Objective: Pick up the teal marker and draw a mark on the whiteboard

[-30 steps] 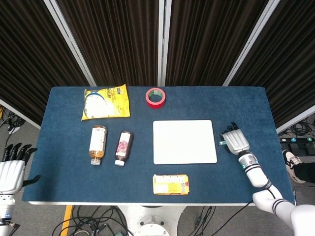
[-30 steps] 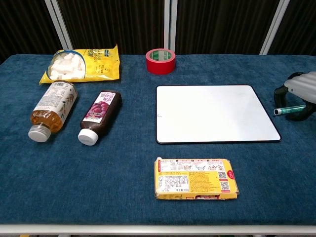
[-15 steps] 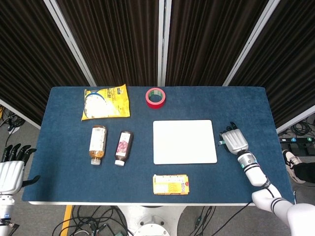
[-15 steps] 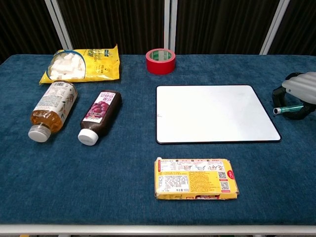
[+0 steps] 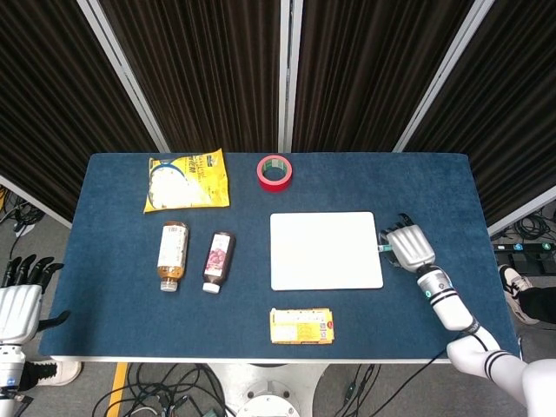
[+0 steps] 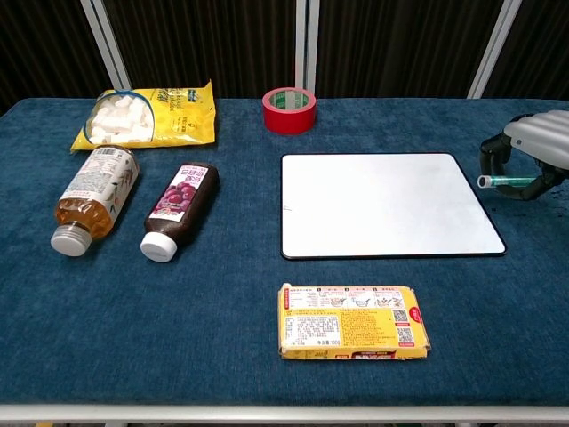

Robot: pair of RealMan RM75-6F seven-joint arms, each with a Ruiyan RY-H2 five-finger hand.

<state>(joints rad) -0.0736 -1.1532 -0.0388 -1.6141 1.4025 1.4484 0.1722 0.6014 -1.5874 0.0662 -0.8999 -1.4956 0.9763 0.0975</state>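
Observation:
The white whiteboard (image 5: 326, 250) (image 6: 388, 205) lies flat in the middle right of the blue table. Just off its right edge my right hand (image 5: 410, 246) (image 6: 528, 147) holds the teal marker (image 6: 509, 181) (image 5: 384, 248), lifted a little above the cloth, its pale tip pointing left toward the board's right edge. The fingers are curled round the marker's barrel. My left hand (image 5: 21, 294) hangs off the table's left side with its fingers apart, holding nothing; the chest view does not show it.
A red tape roll (image 5: 274, 171) sits behind the board. A yellow box (image 6: 353, 321) lies in front of it. Two bottles (image 6: 89, 197) (image 6: 176, 209) and a yellow snack bag (image 6: 149, 116) occupy the left half of the table (image 5: 113, 313).
My right hand has risen and shifted left toward the whiteboard, carrying the marker with it. The left hand has barely moved.

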